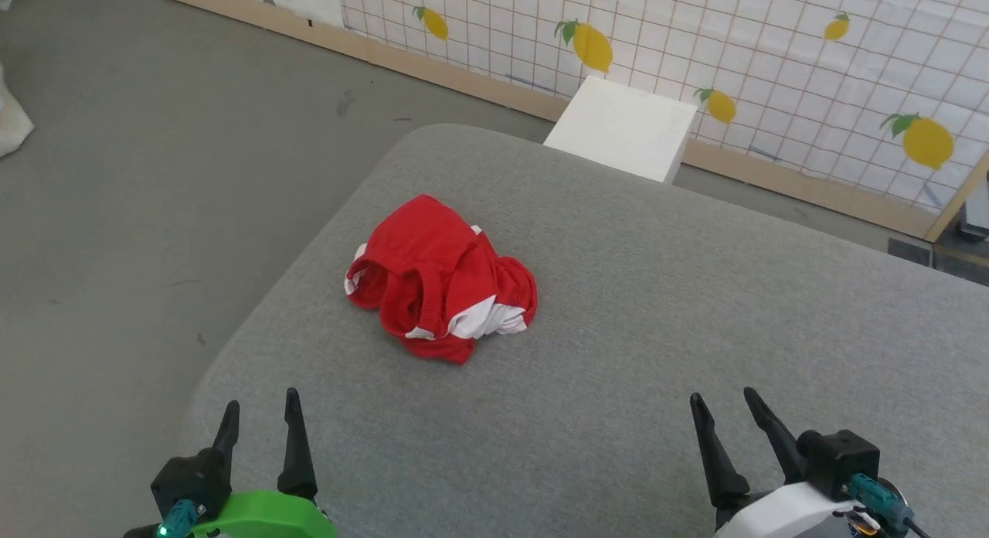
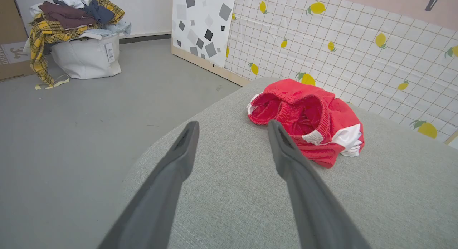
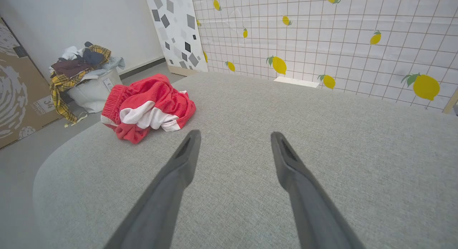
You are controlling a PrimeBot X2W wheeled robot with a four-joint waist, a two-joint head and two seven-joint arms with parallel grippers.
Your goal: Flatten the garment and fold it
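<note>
Holding left gripper (image 1: 261,399) and right gripper (image 1: 721,394) above the grey fabric tabletop (image 1: 657,329), spread wide, empty. Likely staging a reach toward the crumpled red-and-white soft shorts (image 1: 440,279) — flattening first.

Garment (image 1: 436,279), frame centre: inner folds hidden. Cardboard box (image 3: 18,98): cropped at left edge. Bag tag (image 2: 110,52): print illegible.

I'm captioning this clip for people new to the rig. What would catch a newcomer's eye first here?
The bright red garment, crumpled in a heap with white trim showing, stands out on the grey fabric surface, toward its left side. At the head view's bottom, the left gripper and right gripper hover open, touching nothing. Behind runs a grid-patterned wall with yellow lemons.
</note>
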